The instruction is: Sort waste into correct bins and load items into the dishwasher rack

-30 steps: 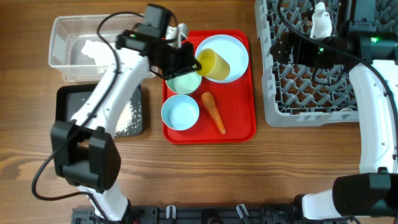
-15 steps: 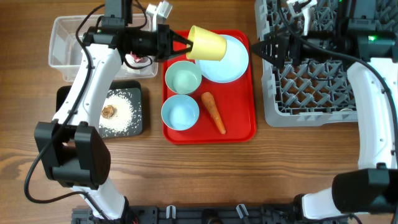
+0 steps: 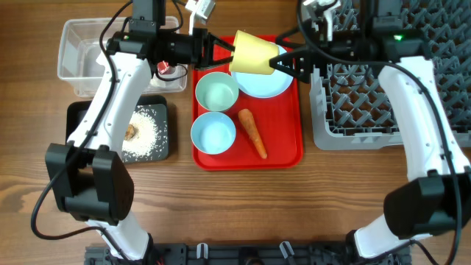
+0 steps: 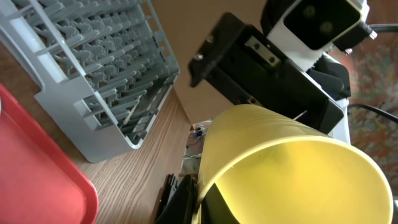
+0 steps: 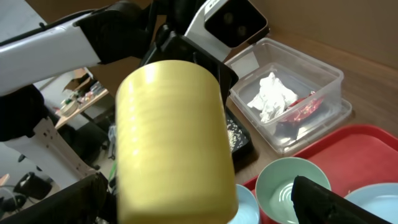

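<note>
carrot (image 3: 252, 133) beside blue bowl (image 3: 213, 133) (red tray (image 3: 283, 147)), rack (image 3: 346, 110) apart

A robotics lab: a white left arm (image 3: 110, 110) and a white right arm (image 3: 425, 125) stand by a black mounting rail (image 3: 243, 256) edging a wood-grain table (image 3: 338, 206).

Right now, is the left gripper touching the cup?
Touching. In the left wrist view, the left gripper pinches the rim of the cup, jaws shut.
</note>
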